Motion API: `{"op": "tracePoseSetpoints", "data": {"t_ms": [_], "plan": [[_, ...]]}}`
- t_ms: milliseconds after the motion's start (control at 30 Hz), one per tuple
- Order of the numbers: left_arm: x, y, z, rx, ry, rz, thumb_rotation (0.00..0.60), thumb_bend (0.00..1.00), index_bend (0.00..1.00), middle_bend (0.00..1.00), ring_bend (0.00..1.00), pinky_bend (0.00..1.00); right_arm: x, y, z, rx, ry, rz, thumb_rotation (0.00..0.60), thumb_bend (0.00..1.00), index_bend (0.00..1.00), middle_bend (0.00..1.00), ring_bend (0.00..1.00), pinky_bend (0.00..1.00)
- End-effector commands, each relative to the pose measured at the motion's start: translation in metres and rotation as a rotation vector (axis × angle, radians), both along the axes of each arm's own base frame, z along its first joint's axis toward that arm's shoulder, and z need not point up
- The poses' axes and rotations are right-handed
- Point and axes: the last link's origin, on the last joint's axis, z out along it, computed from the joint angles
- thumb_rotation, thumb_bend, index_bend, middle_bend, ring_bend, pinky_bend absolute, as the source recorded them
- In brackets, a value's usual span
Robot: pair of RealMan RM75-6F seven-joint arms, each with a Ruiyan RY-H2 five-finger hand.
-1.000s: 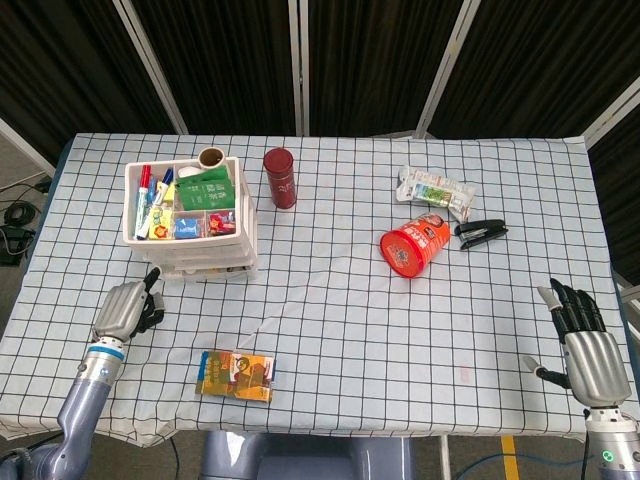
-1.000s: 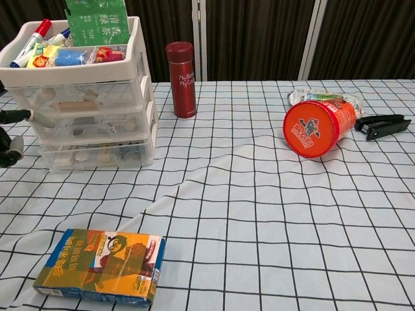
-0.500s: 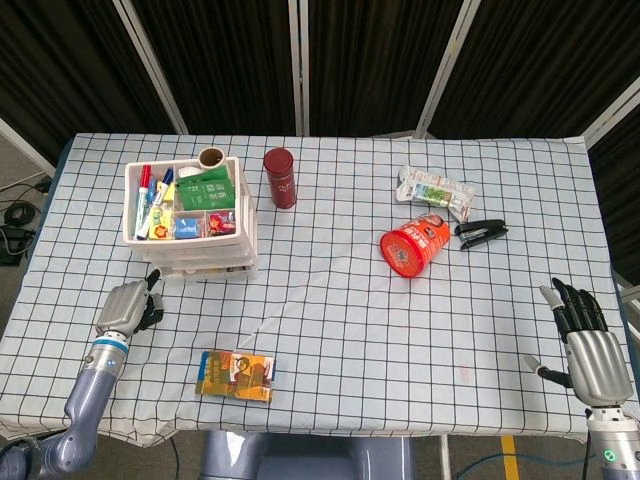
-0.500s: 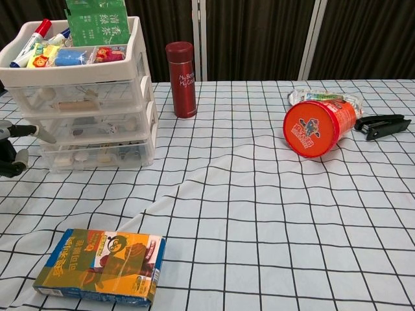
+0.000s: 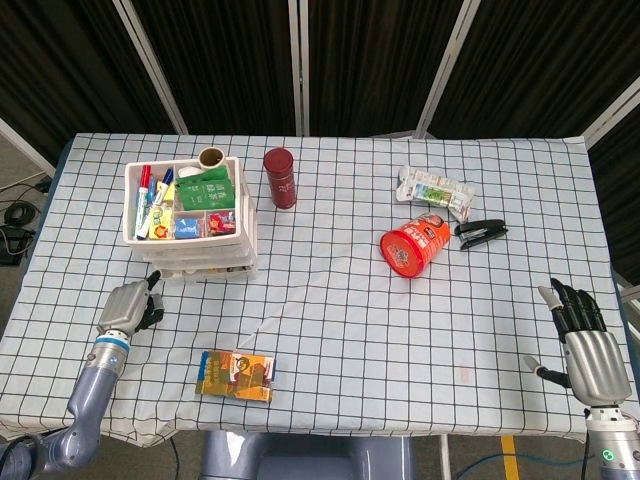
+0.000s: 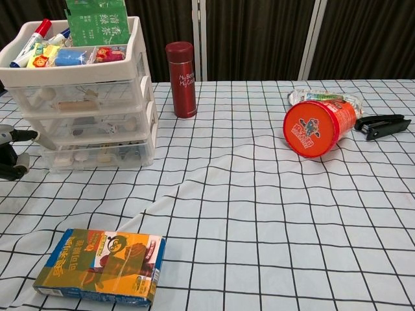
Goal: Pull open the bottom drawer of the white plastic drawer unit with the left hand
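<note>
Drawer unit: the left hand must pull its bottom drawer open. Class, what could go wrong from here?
1. The drawer unit looks light, and its top tray is loaded with markers; pulling may drag or tip the unit.
2. The left hand sits beside its corner; its fingers could catch the middle drawer instead.

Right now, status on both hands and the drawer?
Left hand empty, just short of bottom drawer. Drawer shut. Right hand open, idle at near edge. Nothing blocking the pull.

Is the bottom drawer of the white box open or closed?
Closed. In the chest view the bottom drawer sits flush with the two drawers above it in the white drawer unit, and the left hand is beside it, not pulling.
</note>
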Motion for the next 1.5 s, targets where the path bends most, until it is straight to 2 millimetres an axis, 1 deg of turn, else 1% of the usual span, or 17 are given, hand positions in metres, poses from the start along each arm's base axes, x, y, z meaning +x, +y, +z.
{"op": "tracePoseSetpoints", "data": {"t_ms": [33,333,433,533,600,700,1333,1500], "plan": [[-0.001,0.000,-0.001,-0.008,0.005,0.004,0.600,0.86,0.21,1.00,0.99,0.89,0.000,0.000,0.000,0.000,0.000,0.000,0.600,0.03,0.00,0.00,0.00,0.00],[0.001,0.001,-0.004,-0.018,0.010,0.004,0.600,0.86,0.21,1.00,0.99,0.89,0.000,0.000,0.000,0.003,0.002,-0.002,0.600,0.03,0.00,0.00,0.00,0.00],[0.001,0.001,-0.004,-0.016,0.010,0.006,0.600,0.86,0.22,1.00,0.99,0.89,0.000,0.000,0.000,0.004,0.002,-0.004,0.600,0.03,0.00,0.00,0.00,0.00],[0.001,0.002,-0.004,-0.015,0.009,0.011,0.600,0.86,0.27,1.00,0.99,0.89,0.000,0.000,0.000,0.005,0.002,-0.004,0.600,0.03,0.00,0.00,0.00,0.00],[0.001,0.002,-0.003,-0.014,0.005,0.014,0.600,0.86,0.33,1.00,0.99,0.89,0.000,0.001,0.000,0.006,0.002,-0.004,0.600,0.03,0.00,0.00,0.00,0.00],[0.001,0.001,-0.004,-0.017,-0.006,0.019,0.600,0.86,0.38,1.00,0.99,0.89,0.000,0.001,0.000,0.006,0.002,-0.004,0.600,0.03,0.00,0.00,0.00,0.00],[-0.002,-0.011,0.001,-0.027,-0.011,0.001,0.600,0.86,0.50,1.00,0.99,0.89,0.001,0.002,-0.001,0.006,0.003,-0.003,0.600,0.03,0.00,0.00,0.00,0.00],[0.000,-0.018,0.004,-0.036,-0.010,-0.017,0.600,0.86,0.51,1.00,0.99,0.89,0.001,0.002,0.000,0.005,0.002,-0.003,0.600,0.03,0.00,0.00,0.00,0.00]]}}
